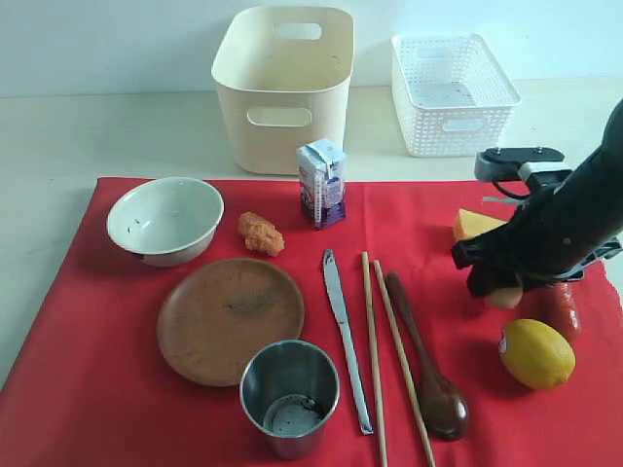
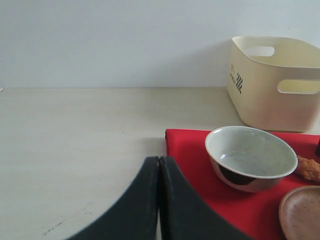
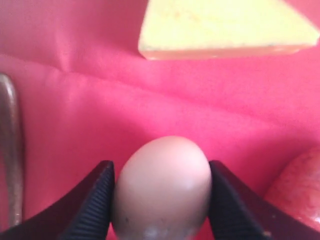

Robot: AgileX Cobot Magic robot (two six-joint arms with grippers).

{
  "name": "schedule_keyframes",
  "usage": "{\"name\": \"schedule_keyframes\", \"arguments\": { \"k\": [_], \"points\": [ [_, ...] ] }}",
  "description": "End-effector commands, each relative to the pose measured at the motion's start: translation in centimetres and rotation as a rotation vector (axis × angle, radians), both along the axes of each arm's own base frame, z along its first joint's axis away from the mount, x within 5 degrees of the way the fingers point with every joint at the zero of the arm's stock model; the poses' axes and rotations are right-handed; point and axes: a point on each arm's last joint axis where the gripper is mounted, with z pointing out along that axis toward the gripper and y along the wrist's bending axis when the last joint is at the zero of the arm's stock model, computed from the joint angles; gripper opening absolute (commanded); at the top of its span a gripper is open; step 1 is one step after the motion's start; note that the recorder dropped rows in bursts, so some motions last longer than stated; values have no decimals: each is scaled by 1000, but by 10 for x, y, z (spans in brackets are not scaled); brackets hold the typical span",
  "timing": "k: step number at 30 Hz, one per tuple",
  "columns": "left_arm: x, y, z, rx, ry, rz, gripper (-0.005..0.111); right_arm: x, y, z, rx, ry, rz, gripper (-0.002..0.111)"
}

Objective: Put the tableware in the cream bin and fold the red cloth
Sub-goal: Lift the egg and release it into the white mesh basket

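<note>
Egg [image 3: 162, 190] within right gripper [image 3: 161, 170], red cloth [image 3: 75, 115] directly underneath

Exterior view: the right claw [image 1: 498, 288] hides most of the egg [image 1: 507, 299]; the chopsticks [image 1: 375, 370] run off the bottom edge. Left wrist view: the plate [image 2: 303, 216] is cut off lower right.

1. Bin [image 1: 282, 146] and basket [image 1: 453, 131] stand behind cloth [image 1: 88, 389], bin to the left.
2. On cloth, left: bowl [image 1: 164, 220] behind plate [image 1: 230, 319], cup [image 1: 289, 397] before plate.
3. Middle: carton [image 1: 322, 183] behind knife [image 1: 343, 331]; chopsticks [image 1: 371, 341], then spoon [image 1: 443, 404], to knife's right.
4. Right: cheese [image 1: 474, 224] behind egg [image 1: 504, 298], lemon [image 1: 536, 354] before egg.
</note>
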Motion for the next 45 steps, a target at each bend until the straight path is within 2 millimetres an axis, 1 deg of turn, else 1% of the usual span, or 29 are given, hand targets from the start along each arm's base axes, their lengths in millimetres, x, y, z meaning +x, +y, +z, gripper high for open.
{"name": "schedule_keyframes", "arguments": {
  "k": [1, 4, 8, 13, 16, 20, 24, 25, 26, 28, 32, 33, 34, 36, 37, 39, 40, 41, 42, 43, 44, 45],
  "points": [
    [0, 0, 0, 1, -6, 2, 1, -2, 2, 23, 36, -79, -13, 0],
    [0, 0, 0, 1, -6, 2, 1, 1, 3, 39, 61, -139, -28, 0],
    [0, 0, 0, 1, -6, 2, 1, 16, 6, 62, 77, -230, -26, 0],
    [0, 0, 0, 1, -6, 2, 1, 45, 10, 88, 85, -372, -29, 0],
    [0, 0, 0, 1, -6, 2, 1, 65, 12, 96, 87, -437, -38, 0],
    [0, 0, 0, 1, -6, 2, 1, 95, 16, 100, 91, -501, -49, 0],
    [0, 0, 0, 1, -6, 2, 1, 128, 22, 96, 83, -535, -40, 0],
    [0, 0, 0, 1, -6, 2, 1, 135, 23, 92, 75, -536, -34, 0],
    [0, 0, 0, 1, -6, 2, 1, 151, 24, 89, 59, -565, -29, 0],
    [0, 0, 0, 1, -6, 2, 1, 164, 23, 84, 44, -590, -28, 0],
    [0, 0, 0, 1, -6, 2, 1, 192, 15, 70, 43, -636, -85, 0],
    [0, 0, 0, 1, -6, 2, 1, 198, 12, 65, 41, -642, -98, 0],
    [0, 0, 0, 1, -6, 2, 1, 207, 10, 55, 37, -652, -112, 0],
    [0, 0, 0, 1, -6, 2, 1, 212, 9, 48, 33, -659, -119, 0],
    [0, 0, 0, 1, -6, 2, 1, 214, 9, 44, 31, -664, -122, 2],
    [0, 0, 0, 1, -6, 2, 1, 219, 8, 37, 24, -692, -134, 14],
    [0, 0, 0, 1, -6, 2, 1, 221, 8, 35, 26, -708, -145, 25],
    [0, 0, 0, 1, -6, 2, 1, 221, 8, 34, 25, -707, -146, 32],
    [0, 0, 0, 1, -6, 2, 1, 221, 8, 34, 24, -708, -145, 43],
    [0, 0, 0, 1, -6, 2, 1, 221, 8, 34, 24, -708, -145, 48],
    [0, 0, 0, 1, -6, 2, 1, 221, 8, 34, 24, -708, -145, 56],
    [0, 0, 0, 1, -6, 2, 1, 221, 8, 34, 24, -708, -145, 60]
  ]
}}
